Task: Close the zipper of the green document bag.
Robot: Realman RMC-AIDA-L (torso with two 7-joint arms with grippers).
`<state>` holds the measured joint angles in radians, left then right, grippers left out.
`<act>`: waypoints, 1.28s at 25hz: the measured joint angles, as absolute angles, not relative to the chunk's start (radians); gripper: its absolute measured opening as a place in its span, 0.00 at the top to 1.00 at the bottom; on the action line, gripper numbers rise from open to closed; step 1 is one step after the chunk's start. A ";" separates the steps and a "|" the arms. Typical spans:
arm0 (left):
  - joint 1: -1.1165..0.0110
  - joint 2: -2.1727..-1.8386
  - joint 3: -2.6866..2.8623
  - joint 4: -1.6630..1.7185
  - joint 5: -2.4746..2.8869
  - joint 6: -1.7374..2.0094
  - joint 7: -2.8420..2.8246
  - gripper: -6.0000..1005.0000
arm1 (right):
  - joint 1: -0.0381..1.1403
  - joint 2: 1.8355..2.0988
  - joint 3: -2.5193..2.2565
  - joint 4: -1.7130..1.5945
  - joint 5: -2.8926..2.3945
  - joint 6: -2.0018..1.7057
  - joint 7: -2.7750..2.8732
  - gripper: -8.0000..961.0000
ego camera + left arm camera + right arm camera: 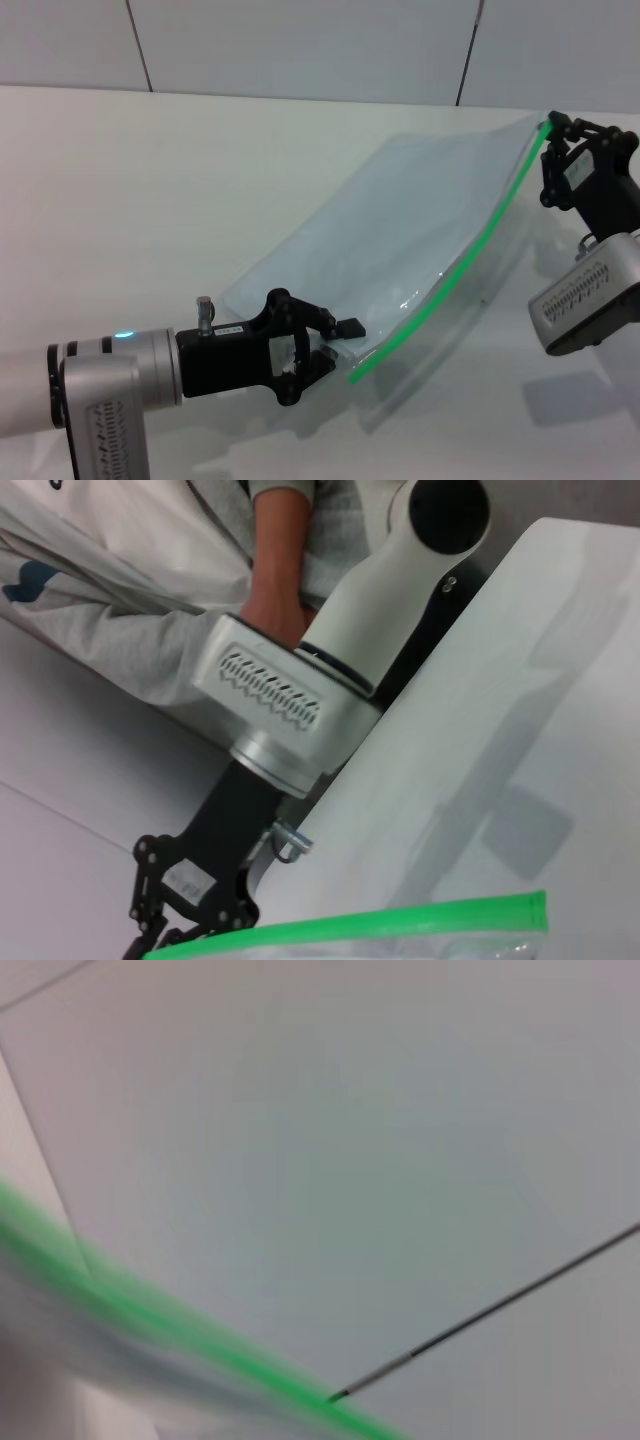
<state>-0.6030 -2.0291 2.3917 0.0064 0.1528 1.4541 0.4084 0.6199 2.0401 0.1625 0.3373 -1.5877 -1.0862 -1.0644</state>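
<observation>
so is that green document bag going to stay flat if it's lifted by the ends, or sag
Probably sag: the green document bag already bows between the left tool and right tool. Its zipper curves too, so it's floppy. It looks thin, likely light.

Bag [390, 230] pale blue-grey; zipper [470, 260] bright green.

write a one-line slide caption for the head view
Left tool and right tool hold opposite ends of the green document bag.

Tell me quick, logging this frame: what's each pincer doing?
Left pincer: shut on the near end of the green document bag.
Right pincer: shut on the far end of the zipper.
</observation>
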 joint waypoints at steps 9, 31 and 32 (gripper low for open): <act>-0.597 -2.030 2.391 0.009 0.158 1.454 0.409 0.94 | 0.617 2.040 0.201 0.319 -1.579 -1.086 -1.057 0.84; -0.507 -2.026 2.375 0.012 -0.471 1.618 0.272 0.56 | 0.505 2.042 0.074 0.339 -1.422 -1.522 -0.608 0.60; -0.503 -2.026 2.375 0.012 -0.496 1.626 0.246 0.52 | 0.505 2.042 0.053 0.348 -1.422 -1.545 -0.590 0.56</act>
<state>-0.5035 -2.0263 2.3746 0.0119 -0.4958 1.6265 0.2456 0.5049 2.0421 0.0534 0.3477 -1.4223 -1.5447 -0.5902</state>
